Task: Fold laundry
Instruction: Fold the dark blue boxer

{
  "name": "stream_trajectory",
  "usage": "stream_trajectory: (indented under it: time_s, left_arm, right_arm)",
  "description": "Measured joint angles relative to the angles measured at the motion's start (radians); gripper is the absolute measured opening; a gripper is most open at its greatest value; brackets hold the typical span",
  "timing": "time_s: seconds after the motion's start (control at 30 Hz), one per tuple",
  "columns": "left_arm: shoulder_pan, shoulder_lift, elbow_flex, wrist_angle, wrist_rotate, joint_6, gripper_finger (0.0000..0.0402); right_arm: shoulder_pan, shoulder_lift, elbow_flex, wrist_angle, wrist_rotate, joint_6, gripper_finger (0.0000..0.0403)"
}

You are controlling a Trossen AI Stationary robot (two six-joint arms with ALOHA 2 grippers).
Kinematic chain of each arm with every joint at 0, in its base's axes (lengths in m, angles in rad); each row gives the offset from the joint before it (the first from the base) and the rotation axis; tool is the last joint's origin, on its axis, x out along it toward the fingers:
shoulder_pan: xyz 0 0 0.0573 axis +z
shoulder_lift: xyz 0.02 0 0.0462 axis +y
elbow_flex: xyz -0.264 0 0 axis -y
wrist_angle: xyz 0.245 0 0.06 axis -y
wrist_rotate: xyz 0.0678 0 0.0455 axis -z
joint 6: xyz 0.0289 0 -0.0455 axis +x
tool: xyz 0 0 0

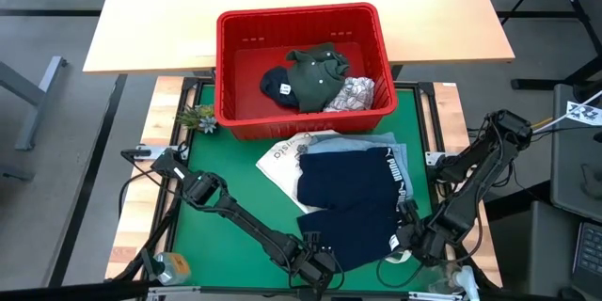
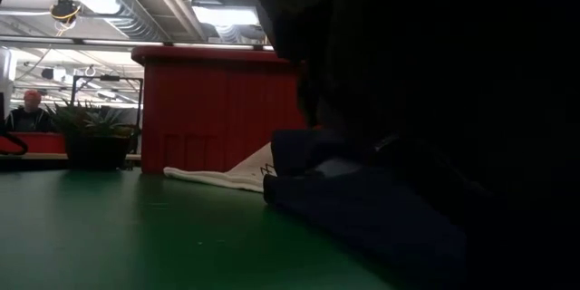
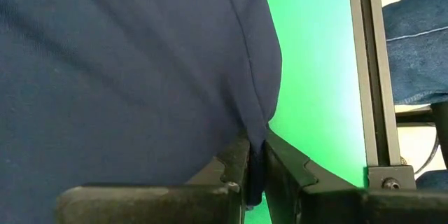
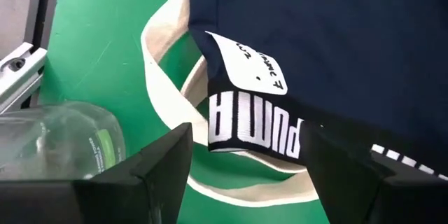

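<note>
- Navy blue shorts (image 1: 353,202): spread flat on the green surface, white "PUMA" lettering along the waistband at the right edge; near-left hem pinched in the left pincer (image 1: 315,268).
- Light blue denim garment (image 1: 357,143): lies under the shorts' far edge.
- Dark olive green garment (image 1: 315,75), navy piece (image 1: 277,86), white leaf-print piece (image 1: 353,94): crumpled together inside the red basket.

High view evenly lit, sharp. Low view dim, backlit by ceiling lights (image 2: 100,0) at 11 o'clock; foreground silhouetted black. Wrist views bright, close fabric soft.
</note>
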Motion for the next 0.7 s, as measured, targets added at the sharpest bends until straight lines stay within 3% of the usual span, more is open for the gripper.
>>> stream_trajectory:
  time_s: [0.17,0.7]
  left_arm:
    - [0.0,0.0,0.0,0.0,0.0,0.0,0.003]
    - [-0.001,0.0,0.0,0.0,0.0,0.0,0.0029]
  right_arm:
    - [0.0,0.027,0.0,0.005,-0.001,0.0,0.0233]
    - [-0.001,0.071,0.0,0.02,-0.034,0.0,0.0061]
